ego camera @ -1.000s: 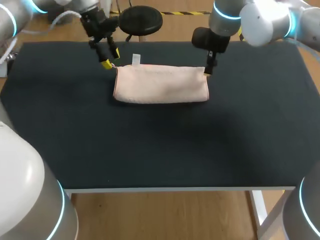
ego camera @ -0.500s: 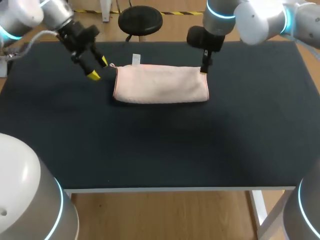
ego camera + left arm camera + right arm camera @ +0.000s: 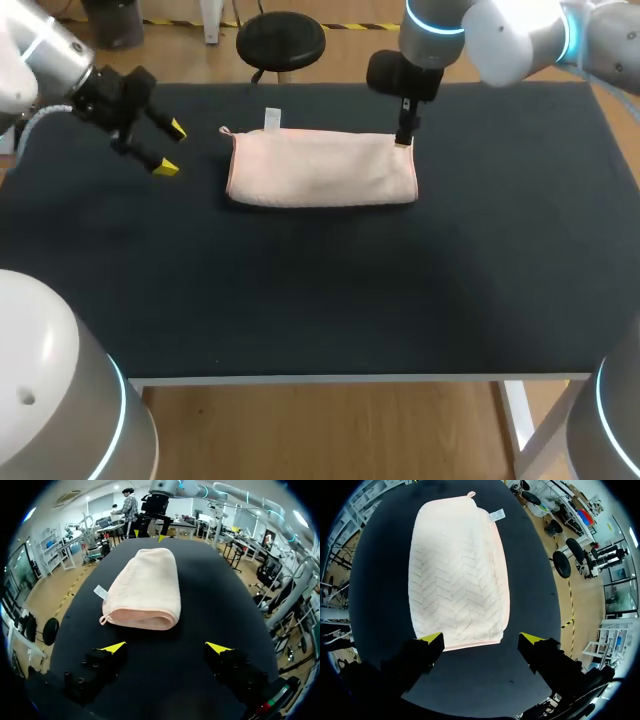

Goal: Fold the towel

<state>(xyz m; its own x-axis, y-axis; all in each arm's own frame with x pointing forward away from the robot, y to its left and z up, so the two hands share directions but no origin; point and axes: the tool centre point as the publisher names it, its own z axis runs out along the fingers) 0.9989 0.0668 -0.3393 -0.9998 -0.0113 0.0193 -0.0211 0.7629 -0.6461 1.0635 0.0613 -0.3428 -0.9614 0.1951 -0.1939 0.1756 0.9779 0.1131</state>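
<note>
The surface (image 3: 320, 300) is a wide table covered in plain black cloth, with a thin white edge along its near side. The towel (image 3: 320, 168), pale peach, lies folded into a long, flat rectangle on the far half of the surface, about midway across. Its rounded fold faces the near side. A small white label (image 3: 272, 119) sticks out past its far edge near the left corner, and a short hanging loop (image 3: 224, 131) pokes out at that corner itself. The right wrist view shows a herringbone weave on the towel's top layer.

The left tool (image 3: 171, 148) hangs over bare cloth well to the left of the towel, its two yellow-tipped fingers spread wide with nothing between them. In its wrist view the towel lies ahead of it with one short end turned toward the fingers.

The right tool (image 3: 481, 639) sits over the towel's far right corner. Its fingers are also spread apart, and the towel's short end runs across the gap just ahead of the two tips. The tip on the right in its wrist view does not touch the fabric; whether the one on the left does cannot be told.
</note>
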